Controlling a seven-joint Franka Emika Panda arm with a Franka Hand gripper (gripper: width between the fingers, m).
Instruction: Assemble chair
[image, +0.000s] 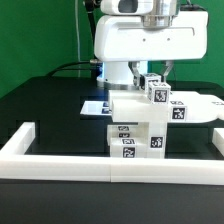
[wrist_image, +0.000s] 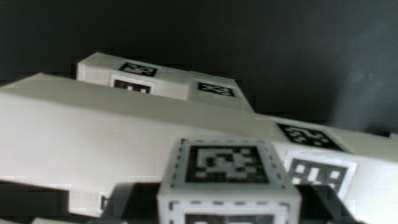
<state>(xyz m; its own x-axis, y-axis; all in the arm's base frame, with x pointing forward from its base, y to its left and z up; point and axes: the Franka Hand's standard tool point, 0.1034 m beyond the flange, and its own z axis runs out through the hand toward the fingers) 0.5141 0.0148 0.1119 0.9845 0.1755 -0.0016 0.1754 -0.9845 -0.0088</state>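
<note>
No readable words, brand names or numbers anywhere. Only square black-and-white fiducial tags, patterns not decipherable as text. Printed on the white blocks of the chair (image: 140, 122): several on the sides facing the exterior camera, one on the small block (image: 157, 93) at the top, one on the block (image: 178, 112) just beside it toward the exterior view's right. More tags on the flat marker board (image: 93, 106) lying on the black table, too small to make out. In the wrist view, one large tag on the nearest block (wrist_image: 226, 165), others on the white pieces (wrist_image: 125, 110) behind, all blurred.
</note>
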